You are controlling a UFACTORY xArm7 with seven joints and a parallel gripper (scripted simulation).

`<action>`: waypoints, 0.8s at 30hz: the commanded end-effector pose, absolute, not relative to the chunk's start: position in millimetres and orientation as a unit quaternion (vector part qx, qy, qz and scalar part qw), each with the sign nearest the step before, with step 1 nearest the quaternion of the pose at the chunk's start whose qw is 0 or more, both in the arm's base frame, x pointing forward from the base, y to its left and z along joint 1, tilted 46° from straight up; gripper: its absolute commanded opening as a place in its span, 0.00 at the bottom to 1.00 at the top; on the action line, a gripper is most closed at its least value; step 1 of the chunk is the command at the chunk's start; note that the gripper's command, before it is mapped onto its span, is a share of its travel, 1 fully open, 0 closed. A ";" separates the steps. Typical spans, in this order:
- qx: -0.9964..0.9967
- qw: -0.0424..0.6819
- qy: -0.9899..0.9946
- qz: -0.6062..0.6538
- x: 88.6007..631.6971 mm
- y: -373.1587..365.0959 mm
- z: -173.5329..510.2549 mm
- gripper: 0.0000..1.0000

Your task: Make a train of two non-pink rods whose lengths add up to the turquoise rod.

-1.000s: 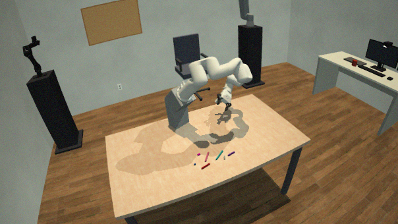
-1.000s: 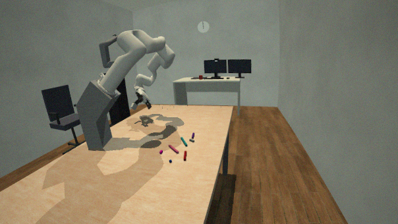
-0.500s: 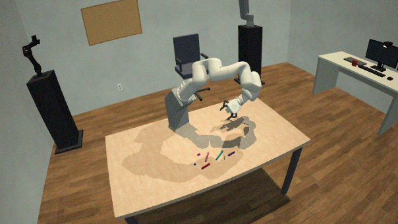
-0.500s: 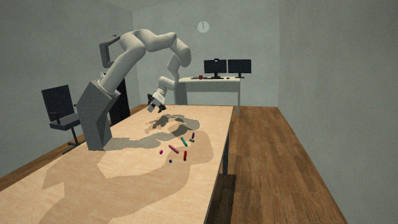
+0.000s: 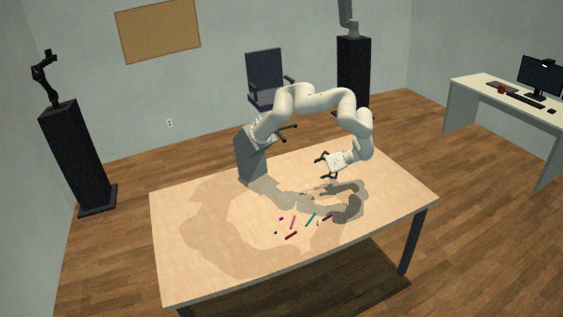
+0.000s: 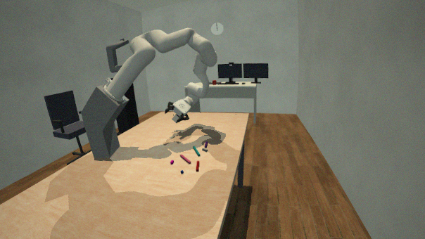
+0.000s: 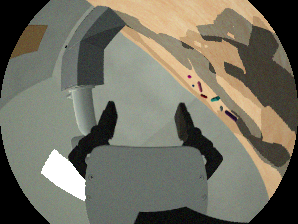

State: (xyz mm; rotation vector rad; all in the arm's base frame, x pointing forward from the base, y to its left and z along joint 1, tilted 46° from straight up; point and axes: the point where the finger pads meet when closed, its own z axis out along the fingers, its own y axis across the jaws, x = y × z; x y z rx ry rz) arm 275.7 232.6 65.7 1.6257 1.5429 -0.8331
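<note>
Jaws agape, the gripper (image 5: 324, 166) (image 6: 176, 112) (image 7: 146, 109) hovers (quite empty).

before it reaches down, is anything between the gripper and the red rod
Nothing visible stands between them: the gripper hangs open above the table, and the other rods lie flat, low beside the red rod.

Pale wood-grain tabletop (image 5: 210, 275) (image 6: 141, 211) (image 7: 165, 15); smooth, matt-looking white arm (image 5: 322, 100) (image 6: 138, 60) (image 7: 83, 107)
</note>
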 end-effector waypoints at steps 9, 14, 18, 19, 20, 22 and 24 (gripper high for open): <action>0.698 0.322 0.562 -0.306 296.0 215.6 82.8 1.00; 0.698 0.322 0.562 -0.306 296.0 215.6 82.8 1.00; 0.765 0.272 0.510 -0.283 314.8 194.8 100.2 1.00; 0.780 0.261 0.497 -0.278 318.9 189.8 104.3 1.00; 0.785 0.257 0.492 -0.275 320.3 188.1 105.7 1.00; 0.785 0.257 0.492 -0.275 320.3 188.1 105.7 1.00; 0.785 0.257 0.492 -0.275 320.3 188.1 105.7 1.00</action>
